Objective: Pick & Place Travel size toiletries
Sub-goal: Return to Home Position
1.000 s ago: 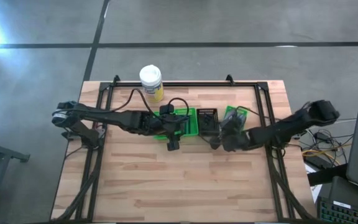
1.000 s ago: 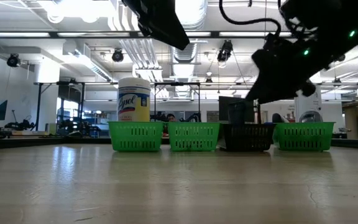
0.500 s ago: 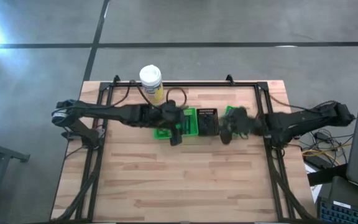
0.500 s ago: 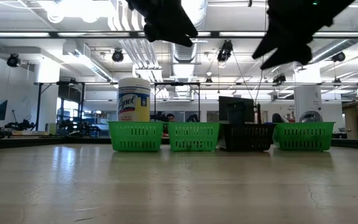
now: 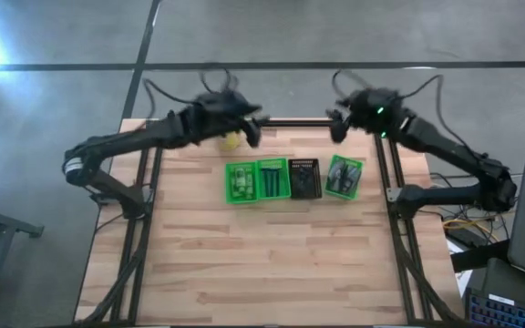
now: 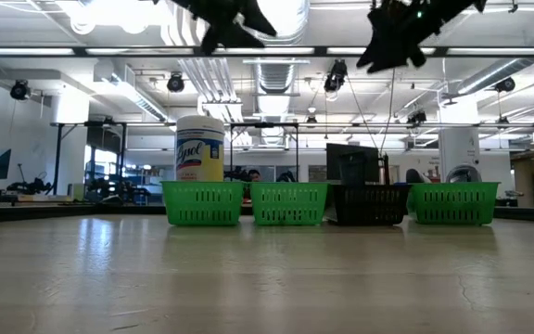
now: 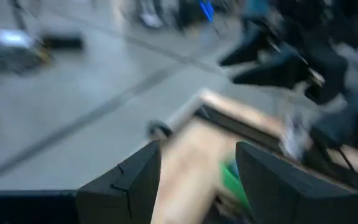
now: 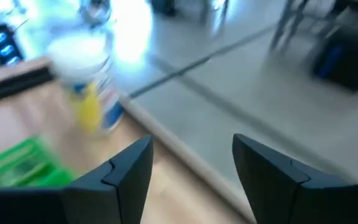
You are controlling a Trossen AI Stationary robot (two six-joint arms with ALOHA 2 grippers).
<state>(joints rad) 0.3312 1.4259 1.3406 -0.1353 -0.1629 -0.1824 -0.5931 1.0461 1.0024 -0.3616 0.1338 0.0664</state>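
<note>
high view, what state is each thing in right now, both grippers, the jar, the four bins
left gripper: open, empty, high over the table's far edge
right gripper: open, empty, high over the far edge
jar: upright, lid on
leftmost green bin: upright, not empty
middle green bin: upright, not empty
black bin: upright, inside too dark to tell
rightmost green bin: upright, not empty

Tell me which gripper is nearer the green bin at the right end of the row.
Right. The right gripper hangs raised just behind that green bin, toward the table's back edge. The left gripper is raised behind the row's opposite end.
</note>
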